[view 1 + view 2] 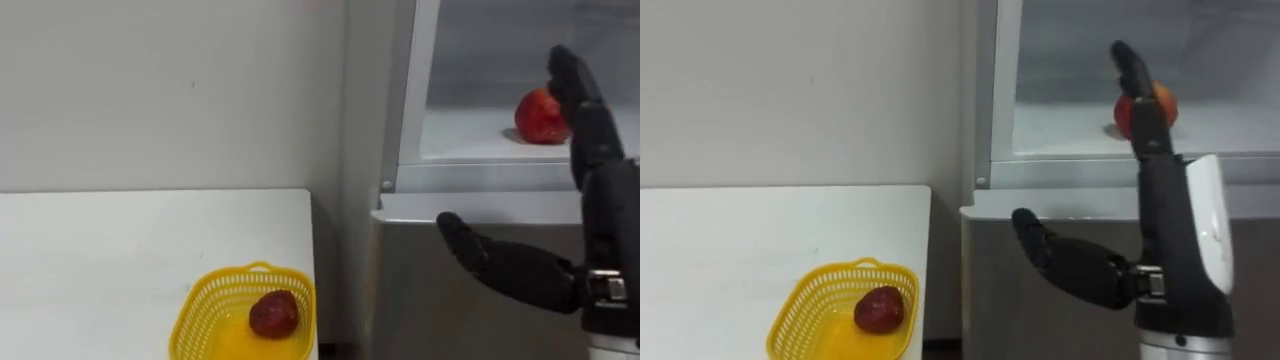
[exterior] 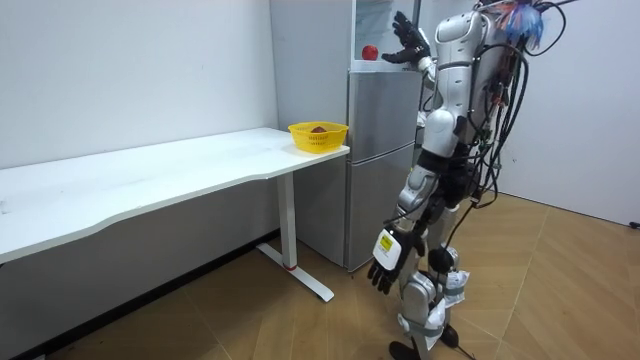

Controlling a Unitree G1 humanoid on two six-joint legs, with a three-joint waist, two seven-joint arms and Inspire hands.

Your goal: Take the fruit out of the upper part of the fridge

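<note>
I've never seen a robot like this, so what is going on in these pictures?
It is a robot shaped like a person, standing at an open fridge. Two pictures come from cameras in its head; the third from a camera across the room. Its black right hand is raised, fingers straight, beside a red fruit on the upper fridge shelf. It holds nothing yet. Its left hand hangs at its side. On the white table sits a yellow basket with a dark red fruit inside.

A basket (image 1: 200, 312) sits on the table (image 1: 120, 260), left of the fridge (image 1: 410, 322).
</note>
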